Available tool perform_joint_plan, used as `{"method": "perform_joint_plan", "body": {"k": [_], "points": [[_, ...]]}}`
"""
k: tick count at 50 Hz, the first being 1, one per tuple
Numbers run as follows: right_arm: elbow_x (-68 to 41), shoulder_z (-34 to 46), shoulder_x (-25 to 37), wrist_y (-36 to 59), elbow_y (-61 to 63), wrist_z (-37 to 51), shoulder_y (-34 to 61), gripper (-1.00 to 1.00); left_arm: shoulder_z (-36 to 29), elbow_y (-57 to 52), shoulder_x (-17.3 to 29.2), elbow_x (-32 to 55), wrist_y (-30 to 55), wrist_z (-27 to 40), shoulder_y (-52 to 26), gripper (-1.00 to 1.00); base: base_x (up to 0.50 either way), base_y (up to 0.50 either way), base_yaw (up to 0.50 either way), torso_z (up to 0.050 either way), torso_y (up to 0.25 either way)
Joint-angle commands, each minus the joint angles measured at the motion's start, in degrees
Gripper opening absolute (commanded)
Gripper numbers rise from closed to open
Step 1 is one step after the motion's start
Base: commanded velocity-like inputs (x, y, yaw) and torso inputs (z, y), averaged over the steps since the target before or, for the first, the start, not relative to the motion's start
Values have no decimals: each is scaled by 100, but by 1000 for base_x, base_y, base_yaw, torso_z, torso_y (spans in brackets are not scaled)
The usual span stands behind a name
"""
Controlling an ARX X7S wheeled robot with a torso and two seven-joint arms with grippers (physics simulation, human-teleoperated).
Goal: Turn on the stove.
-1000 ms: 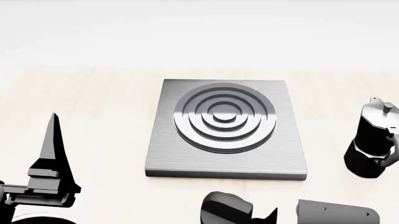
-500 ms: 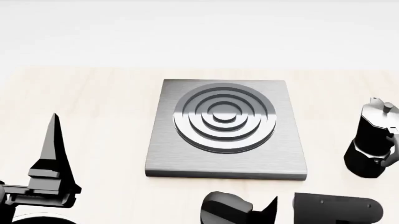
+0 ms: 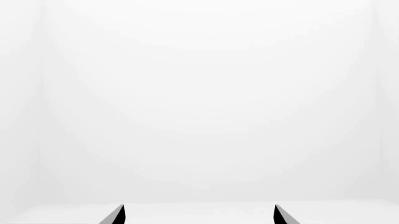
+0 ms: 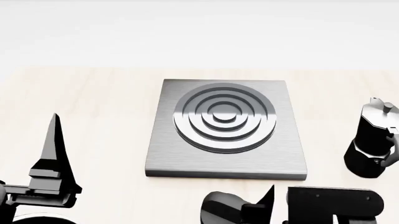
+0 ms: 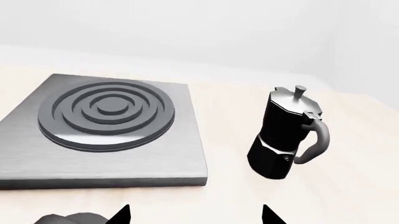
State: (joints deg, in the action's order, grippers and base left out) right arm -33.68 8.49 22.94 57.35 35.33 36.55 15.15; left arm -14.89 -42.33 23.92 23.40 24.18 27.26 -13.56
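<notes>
The stove (image 4: 224,130) is a flat grey metal slab with dark concentric burner rings, at the middle of the light wooden table; it also shows in the right wrist view (image 5: 106,126). A small black round knob (image 4: 225,207) sits just in front of the stove's front edge, and its edge shows in the right wrist view (image 5: 62,218). My right gripper (image 4: 277,201) is open and empty, right beside the knob on its right, apart from it; its fingertips show in the right wrist view (image 5: 194,215). My left gripper (image 4: 55,137) is open and empty at the near left, pointing up, and its wrist view (image 3: 198,214) shows only white wall.
A black moka pot (image 4: 373,140) stands upright to the right of the stove, also in the right wrist view (image 5: 285,135). A dark curved rim (image 4: 37,218) shows at the near left corner. A white wall lies behind the table.
My right gripper has moved forward and a little left, so its fingertip now rises beside the knob. The left arm, stove and moka pot have not moved.
</notes>
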Motion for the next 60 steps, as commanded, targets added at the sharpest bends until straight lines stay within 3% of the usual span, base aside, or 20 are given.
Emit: {"method": "perform_joint_plan", "body": {"k": [1, 60], "points": [[-60, 53, 39, 188, 286, 108, 97, 100, -38, 53, 16, -58, -52, 9, 1, 100, 0, 0, 0, 0, 0], [-191, 432, 243, 1072, 1688, 837, 747, 100, -70, -17, 90, 48, -26, 109, -8, 100, 0, 0, 0, 0, 0]]}}
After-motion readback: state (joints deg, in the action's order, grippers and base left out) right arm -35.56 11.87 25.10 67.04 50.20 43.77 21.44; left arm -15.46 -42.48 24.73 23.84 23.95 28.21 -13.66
